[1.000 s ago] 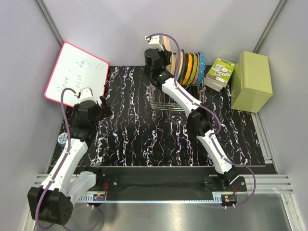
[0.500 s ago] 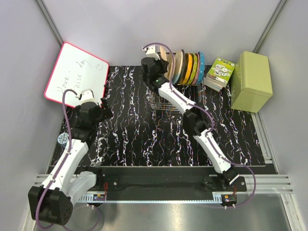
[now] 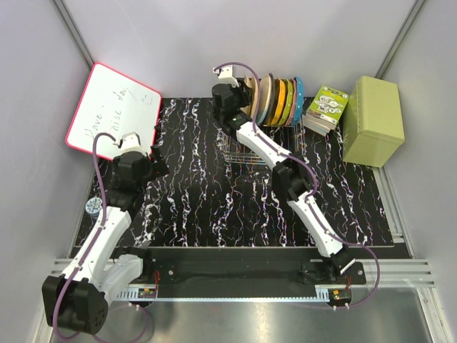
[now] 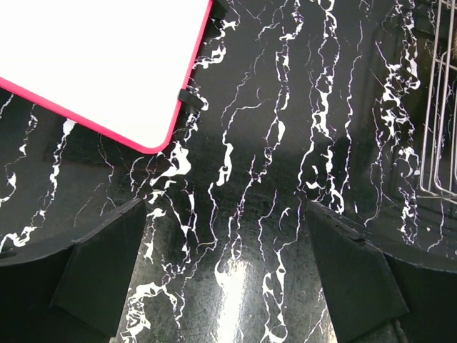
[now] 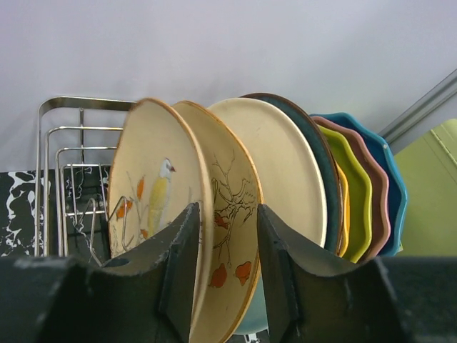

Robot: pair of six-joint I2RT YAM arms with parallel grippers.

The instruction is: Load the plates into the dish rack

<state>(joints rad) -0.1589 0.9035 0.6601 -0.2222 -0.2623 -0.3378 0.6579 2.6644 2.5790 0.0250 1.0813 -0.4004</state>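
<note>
The silver wire dish rack (image 3: 239, 151) stands at the back of the table, and its bare end slots show in the right wrist view (image 5: 61, 136). Upright in it are two peach-tan plates, one with a bird (image 5: 153, 207) and one with leaf sprigs (image 5: 232, 186), then the cream plate (image 5: 285, 164) and the teal plate (image 5: 321, 153). My right gripper (image 5: 227, 211) is at the left end of the row (image 3: 239, 91), jaws partly open. The rims of the two peach-tan plates show between them. My left gripper (image 4: 226, 214) hangs open and empty over the table at the left (image 3: 152, 158).
Smaller orange, green, pink and blue plates (image 5: 364, 186) fill the rack's right end (image 3: 289, 100). A stack of books (image 3: 326, 108) and an olive-green box (image 3: 373, 120) stand to the right of the rack. A red-framed whiteboard (image 3: 114, 107) leans at the back left.
The peach-tan plate the right gripper held at the rack's left end now stands in the row. The right gripper moved down. The left arm has not moved.
</note>
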